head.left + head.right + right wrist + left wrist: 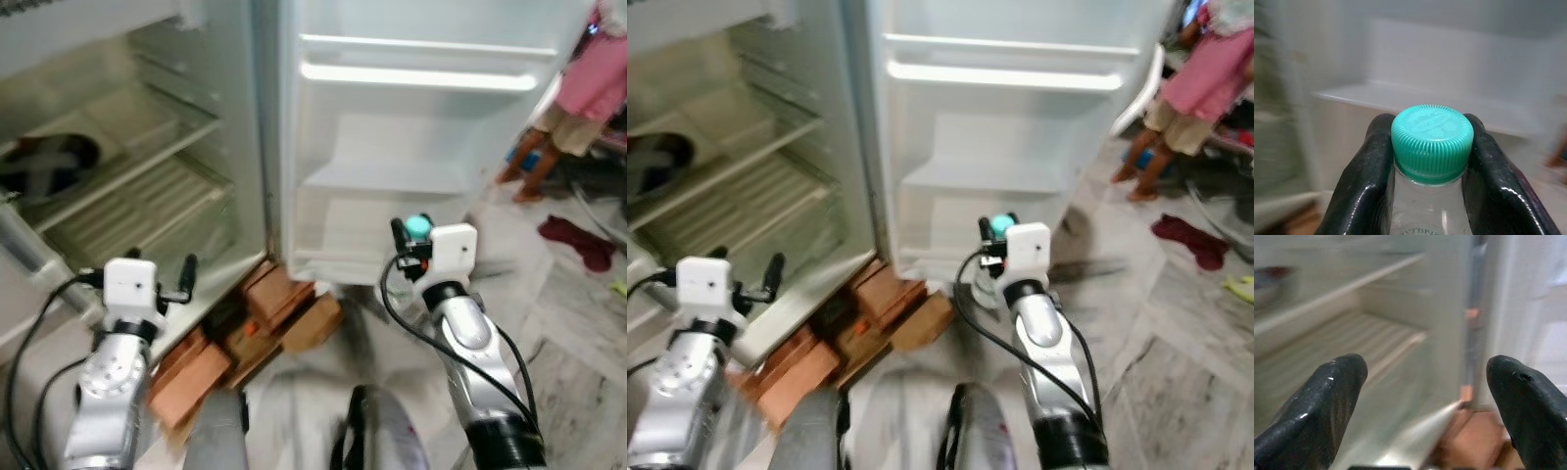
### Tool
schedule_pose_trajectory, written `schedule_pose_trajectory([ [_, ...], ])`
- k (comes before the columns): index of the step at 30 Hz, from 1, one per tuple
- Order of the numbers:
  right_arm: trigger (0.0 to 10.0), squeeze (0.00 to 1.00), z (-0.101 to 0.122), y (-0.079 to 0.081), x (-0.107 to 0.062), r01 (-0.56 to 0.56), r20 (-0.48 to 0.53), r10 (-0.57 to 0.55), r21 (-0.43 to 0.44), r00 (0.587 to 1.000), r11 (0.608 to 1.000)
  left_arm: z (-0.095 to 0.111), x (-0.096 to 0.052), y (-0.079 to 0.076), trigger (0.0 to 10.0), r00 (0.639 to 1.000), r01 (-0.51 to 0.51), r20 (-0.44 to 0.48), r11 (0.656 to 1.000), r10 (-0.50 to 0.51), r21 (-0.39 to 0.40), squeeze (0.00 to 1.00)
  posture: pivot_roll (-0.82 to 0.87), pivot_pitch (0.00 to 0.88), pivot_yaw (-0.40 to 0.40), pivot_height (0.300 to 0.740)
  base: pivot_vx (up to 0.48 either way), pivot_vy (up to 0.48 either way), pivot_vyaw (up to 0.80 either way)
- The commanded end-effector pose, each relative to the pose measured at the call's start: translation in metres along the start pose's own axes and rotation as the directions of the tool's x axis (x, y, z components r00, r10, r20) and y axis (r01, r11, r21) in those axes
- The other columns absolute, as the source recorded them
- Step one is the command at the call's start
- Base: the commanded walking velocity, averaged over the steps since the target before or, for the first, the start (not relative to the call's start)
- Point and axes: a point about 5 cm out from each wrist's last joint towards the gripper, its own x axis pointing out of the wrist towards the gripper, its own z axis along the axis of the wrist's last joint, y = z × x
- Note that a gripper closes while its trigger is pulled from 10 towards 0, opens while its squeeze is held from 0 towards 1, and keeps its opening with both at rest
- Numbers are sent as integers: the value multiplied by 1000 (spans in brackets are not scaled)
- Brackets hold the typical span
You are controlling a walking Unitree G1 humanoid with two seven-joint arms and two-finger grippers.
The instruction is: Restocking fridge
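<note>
My right gripper (415,233) is shut on the neck of a clear plastic bottle with a teal cap (1432,142), its two black fingers (1369,186) pressed on either side just below the cap. It holds the bottle in front of the lowest shelf (333,250) of the open white fridge door (421,147). The bottle body (986,286) hangs below the gripper. My left gripper (186,279) is open and empty at the lower front edge of the fridge compartment (127,196), whose ribbed shelves (1352,335) lie ahead of it.
A stack of brown bricks (255,323) lies on the floor under the fridge. A dark bowl (49,162) sits on an inner shelf at left. A person in a pink top (588,88) stands at the right, near a red cloth (578,240) on the marble floor.
</note>
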Motion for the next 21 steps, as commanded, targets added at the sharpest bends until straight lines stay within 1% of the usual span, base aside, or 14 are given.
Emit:
schedule_pose_trajectory([
  [1, 10000, 0, 8, -3, 3, 22, 39, -22, -2, 999, 1000, -2, -3, 6, 10000, 1000, -6, -13, 1000, 7, 18, 0, 21, 67, -55, 651, 337, 0, 0],
  [4, 10000, 0, 9, -3, 4, 22, 41, -22, -3, 999, 1000, -2, -2, 5, 10000, 1000, -5, -13, 1000, 6, 18, 0, 21, 71, -56, 651, 305, 0, 0],
  [14, 10000, 0, 8, -3, 5, 28, 39, -27, -2, 999, 1000, -2, -2, 3, 10000, 1000, 4, -17, 1000, -4, 19, 0, 22, 68, -56, 651, 0, 0, 0],
  [15, 10000, 0, 7, -3, 5, 30, 34, -31, 11, 999, 999, -2, -2, 3, 10000, 1000, 4, -17, 1000, -4, 19, 0, 22, 67, -56, 651, 0, 0, -525],
  [17, 10000, 0, 7, -3, 5, 30, 35, -31, 9, 999, 1000, -2, -2, 3, 10000, 1000, 7, -16, 1000, -7, 17, 0, 22, 67, -56, 651, 0, 0, -516],
  [21, 10000, 0, 8, -3, 5, 28, 38, -28, 4, 999, 1000, -2, -2, 1, 10000, 1000, 22, -7, 1000, -22, 11, 0, 21, 63, -56, 634, 67, 0, -425],
])
